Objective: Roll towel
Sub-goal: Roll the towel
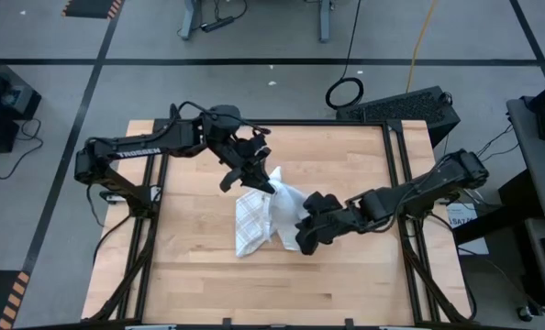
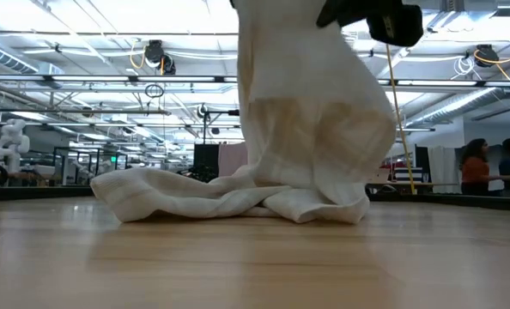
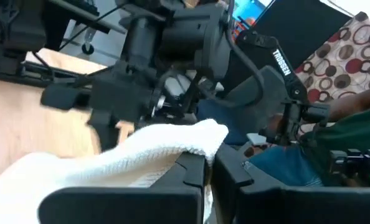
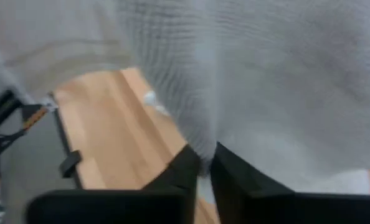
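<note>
We see no roll yet: the towel (image 1: 259, 215) hangs bunched, the left tool (image 1: 271, 186) pinching it and the right tool (image 1: 302, 229) closing on it above the tabletop (image 1: 190, 266).

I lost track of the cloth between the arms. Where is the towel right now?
In the high view the towel sits near the table's middle, partly lifted, pinched by the left gripper at its far edge, with the right gripper closing on its right side.
</note>
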You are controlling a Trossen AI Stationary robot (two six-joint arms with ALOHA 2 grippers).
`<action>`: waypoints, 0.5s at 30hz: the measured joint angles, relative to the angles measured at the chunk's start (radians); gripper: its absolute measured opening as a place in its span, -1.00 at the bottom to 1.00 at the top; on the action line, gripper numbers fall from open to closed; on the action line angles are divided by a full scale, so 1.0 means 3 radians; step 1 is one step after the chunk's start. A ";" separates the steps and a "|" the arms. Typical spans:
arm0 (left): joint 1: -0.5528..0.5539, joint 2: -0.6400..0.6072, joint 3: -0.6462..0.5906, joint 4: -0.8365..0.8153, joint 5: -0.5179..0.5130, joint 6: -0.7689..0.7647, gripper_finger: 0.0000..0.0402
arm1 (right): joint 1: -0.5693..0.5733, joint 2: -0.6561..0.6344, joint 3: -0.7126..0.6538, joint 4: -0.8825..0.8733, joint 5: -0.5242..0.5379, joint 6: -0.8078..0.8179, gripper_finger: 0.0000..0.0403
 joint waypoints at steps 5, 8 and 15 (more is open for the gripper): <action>0.0107 -0.0039 0.0000 0.0163 -0.0017 -0.0034 -0.95 | 0.0081 -0.0180 0.0000 -0.0208 -0.0109 0.0281 -0.85; 0.0159 -0.0057 0.0000 0.0217 -0.0029 -0.0033 -0.95 | 0.0186 -0.0262 0.0000 -0.0453 -0.0118 0.0400 -0.64; 0.0254 -0.0064 0.0001 0.0299 -0.0042 -0.0119 -0.95 | 0.0567 -0.0122 -0.0017 -0.0610 0.0583 0.0324 -0.14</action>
